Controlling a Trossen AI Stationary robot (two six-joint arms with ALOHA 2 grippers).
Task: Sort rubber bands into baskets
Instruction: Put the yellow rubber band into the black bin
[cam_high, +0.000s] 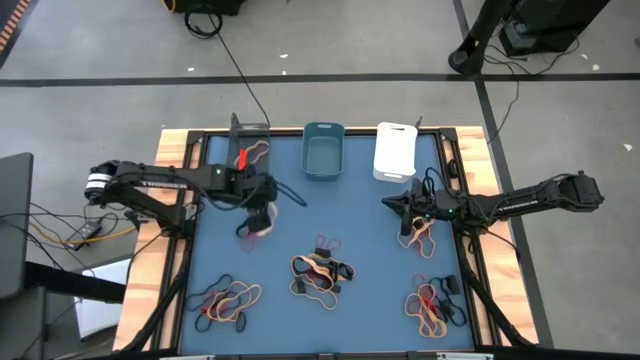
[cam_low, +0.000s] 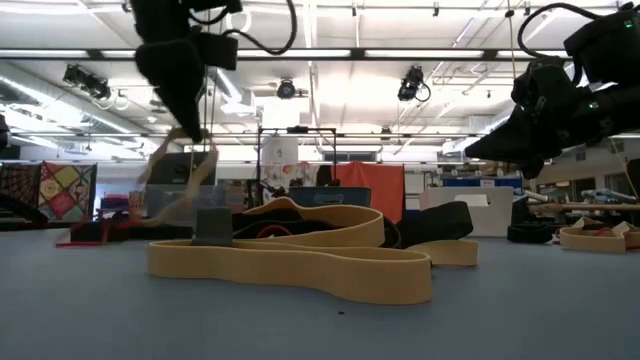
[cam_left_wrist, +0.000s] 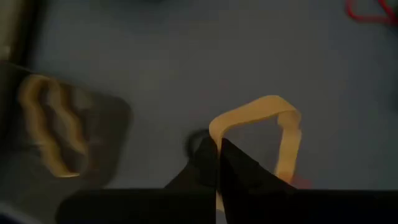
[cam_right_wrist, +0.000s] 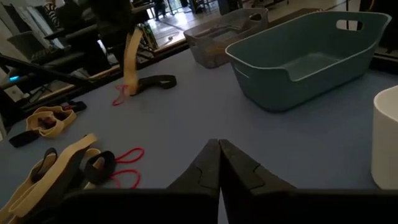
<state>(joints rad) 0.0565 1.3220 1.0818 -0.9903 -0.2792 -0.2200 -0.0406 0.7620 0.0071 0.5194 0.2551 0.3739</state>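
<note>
My left gripper (cam_high: 258, 208) hangs over the blue mat's left part, near the dark grey basket (cam_high: 250, 150), and is shut on a tan rubber band (cam_left_wrist: 267, 121). That basket holds tan and red bands. The teal basket (cam_high: 323, 152) and the white basket (cam_high: 395, 150) stand beside it along the far edge. My right gripper (cam_high: 393, 205) hovers shut over the mat in front of the white basket, with nothing in it. Loose tan, black and red bands lie in piles on the mat (cam_high: 320, 270). My left gripper pinches one stretch of the tan band's loop (cam_left_wrist: 216, 135) between its two fingertips. The fingers come from above, slanting down. The rest of the loop hangs slack below them (cam_right_wrist: 132, 56). Whether its lower end still touches the mat, I cannot tell.
More piles of bands lie near left (cam_high: 228, 300), near right (cam_high: 432, 305) and under the right arm (cam_high: 420, 235). A black band (cam_right_wrist: 155, 81) and a red band (cam_right_wrist: 121, 96) lie below the left gripper. Black rails edge the mat.
</note>
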